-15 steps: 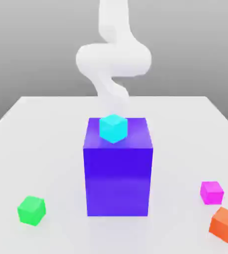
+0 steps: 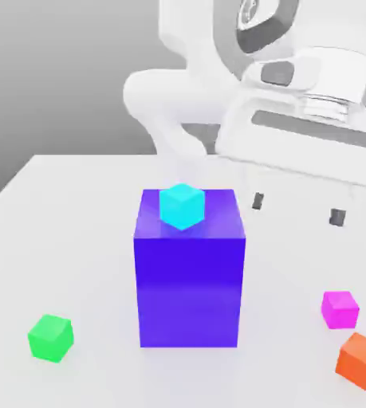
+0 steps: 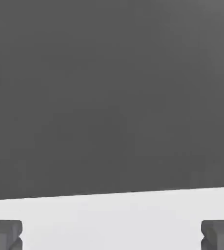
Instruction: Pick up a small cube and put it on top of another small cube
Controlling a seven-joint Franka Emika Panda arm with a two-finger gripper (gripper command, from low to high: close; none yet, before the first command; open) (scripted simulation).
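Stretching white and glossy under a plain grey backdrop: worktop [image 2: 82, 207]; hovering released, fingers spread wide: tool [image 2: 297, 209].

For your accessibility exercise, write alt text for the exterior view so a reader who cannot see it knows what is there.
A white robot arm holds its open tool above a white table, over a small magenta-pink cube and an orange cube. At centre, a tall blue-violet block carries a cyan cube; a green cube sits toward the view's left.

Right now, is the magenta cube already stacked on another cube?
No. In the exterior view the small magenta cube sits on the table, apart from the orange cube, with the open gripper above it.
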